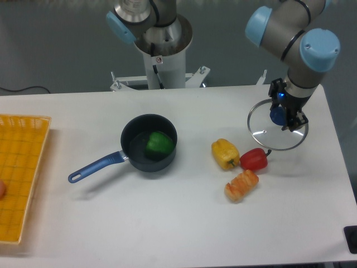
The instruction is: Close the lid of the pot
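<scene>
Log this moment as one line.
phase: grasping lid | gripper: on lid knob, closure unclear | pot: open, green pepper inside

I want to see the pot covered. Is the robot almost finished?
Not yet. The gripper has reached the lid and sits at its blue knob, over at the table's right side. The pot is uncovered, with a green pepper inside. Carrying the lid across and setting it on remain.

The pot lid's (277,125) blue knob is largely covered by the gripper (285,118), whose jaw gap cannot be made out. The yellow basket (22,173) is cut off at the left edge.
</scene>
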Controlling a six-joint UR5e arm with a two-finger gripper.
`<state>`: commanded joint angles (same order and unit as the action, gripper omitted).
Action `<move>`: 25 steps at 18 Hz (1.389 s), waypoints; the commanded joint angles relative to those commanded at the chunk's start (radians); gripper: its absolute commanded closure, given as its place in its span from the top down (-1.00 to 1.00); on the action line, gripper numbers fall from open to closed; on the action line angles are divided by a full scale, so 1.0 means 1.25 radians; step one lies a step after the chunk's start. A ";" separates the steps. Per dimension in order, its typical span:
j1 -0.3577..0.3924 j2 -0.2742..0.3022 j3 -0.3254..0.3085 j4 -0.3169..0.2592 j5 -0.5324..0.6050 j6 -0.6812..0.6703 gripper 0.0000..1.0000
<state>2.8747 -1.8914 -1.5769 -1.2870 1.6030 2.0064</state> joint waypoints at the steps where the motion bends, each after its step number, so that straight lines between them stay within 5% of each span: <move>1: 0.000 0.000 -0.002 0.001 0.000 0.000 0.17; 11: -0.004 0.010 -0.013 -0.007 0.000 -0.001 0.17; 25: -0.058 0.117 -0.136 -0.009 -0.009 -0.085 0.17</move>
<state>2.8027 -1.7457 -1.7471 -1.2977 1.5923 1.9008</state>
